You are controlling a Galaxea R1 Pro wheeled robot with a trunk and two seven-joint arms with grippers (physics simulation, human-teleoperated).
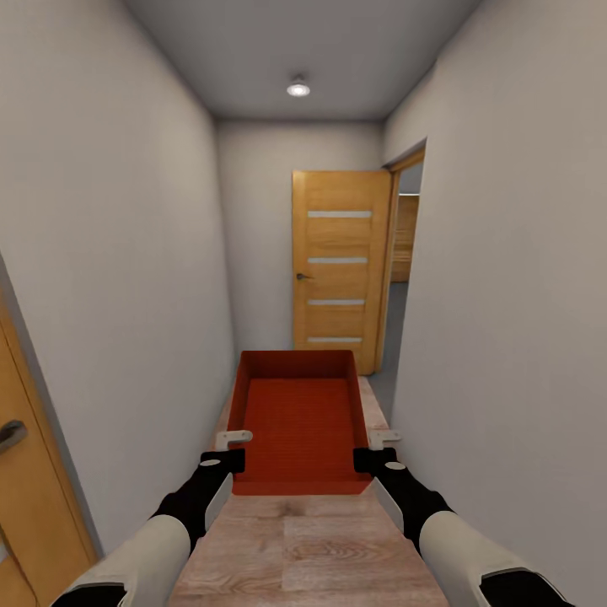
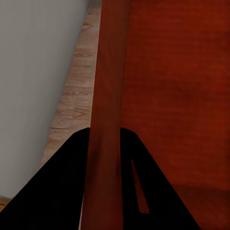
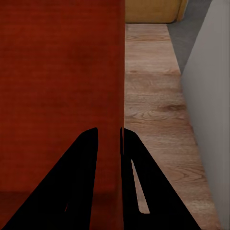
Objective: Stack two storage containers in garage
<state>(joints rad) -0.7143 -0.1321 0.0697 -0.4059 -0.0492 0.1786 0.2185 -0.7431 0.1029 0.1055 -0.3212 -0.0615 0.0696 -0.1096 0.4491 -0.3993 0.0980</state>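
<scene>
Midway down hallway, storage container (image 1: 297, 415) carried above the wood floor (image 1: 312, 548). Left gripper (image 1: 224, 460) fingers pinch left wall, right gripper (image 1: 374, 460) fingers pinch right wall. Likely light and stiff; thin walls could slip, so both-side grip suits it.

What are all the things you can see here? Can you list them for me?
storage container: one, red-orange, held up in the middle of the hallway, over the wood floor
wood floor: one, light brown planks, underneath
open door: one, orange-brown wood, far end of the hallway
second door: one, orange-brown, near left edge
ceiling light: one, white, round, overhead
walls: pale grey, both sides
left tool: one, black, clamped on the container's left wall
right tool: one, black, clamped on its right wall
</scene>
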